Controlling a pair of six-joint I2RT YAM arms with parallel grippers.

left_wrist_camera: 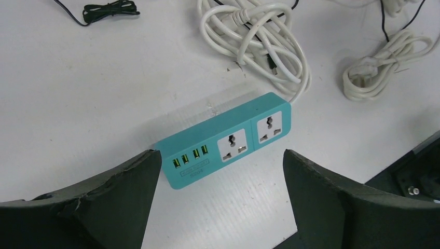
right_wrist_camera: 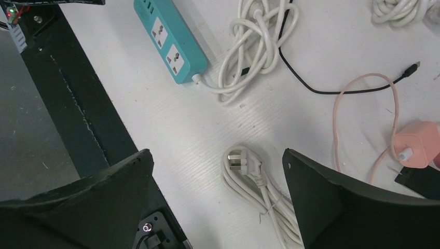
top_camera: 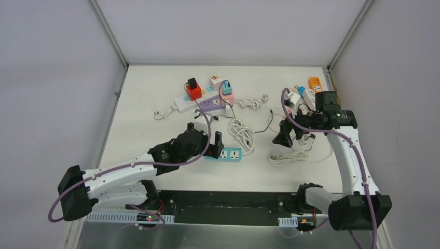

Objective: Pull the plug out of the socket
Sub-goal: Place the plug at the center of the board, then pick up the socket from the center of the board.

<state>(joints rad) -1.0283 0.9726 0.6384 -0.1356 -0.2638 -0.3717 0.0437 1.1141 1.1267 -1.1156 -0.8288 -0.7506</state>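
My left claw and right claw are wide open, empty. The teal plastic power strip has bare sockets; the far red adapter looks unpulled.

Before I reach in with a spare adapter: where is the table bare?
Widest bare patch: the white table's left side, between wall and left gripper. A narrow strip lies between the teal plastic power strip and the near edge. Crowded: far middle around the white and purple power strips, and the right, with coiled white cords by the right gripper.

One teal power strip, two robot arms
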